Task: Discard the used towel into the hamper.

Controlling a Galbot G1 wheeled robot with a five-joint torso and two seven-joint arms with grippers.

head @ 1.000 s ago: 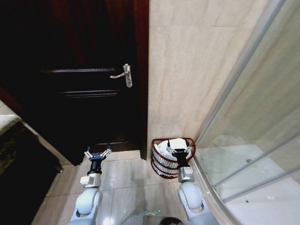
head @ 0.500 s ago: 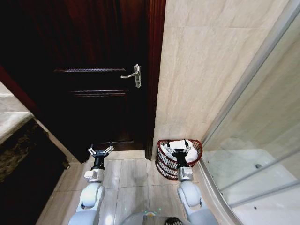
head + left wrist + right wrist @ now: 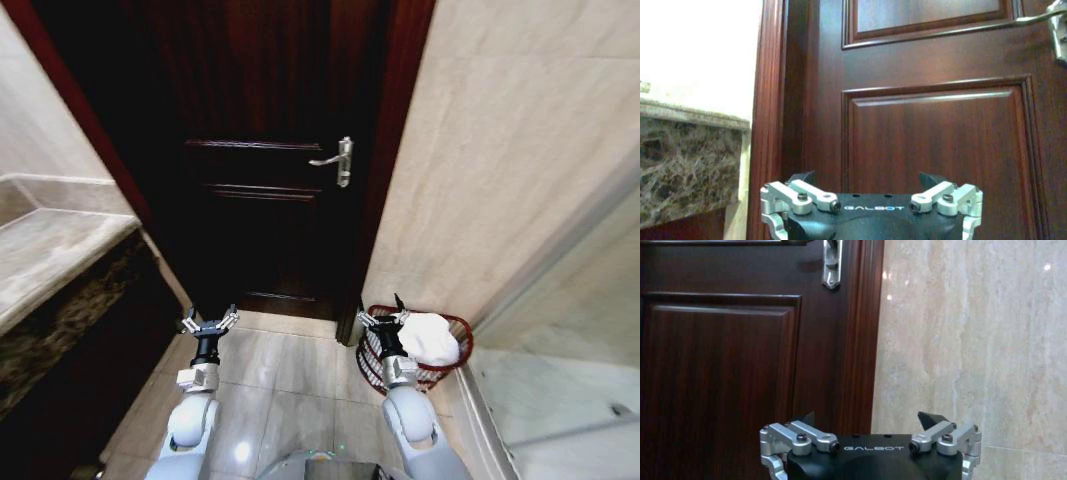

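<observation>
Camera has swung left — hamper (image 3: 440,352) (towel (image 3: 430,336) seemingly inside) just right of spread right pincer (image 3: 383,322).

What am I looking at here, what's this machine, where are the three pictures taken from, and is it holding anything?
It is a wheeled robot with two arms, in a bathroom. The wide picture comes from its head camera, looking down at a tiled floor and a dark wooden door. The other two come from cameras on each wrist. The left gripper and the right gripper are both open and hold nothing. A white crumpled towel already lies in the small round reddish-brown wicker hamper, standing on the floor by the beige wall, beside the right gripper.
</observation>
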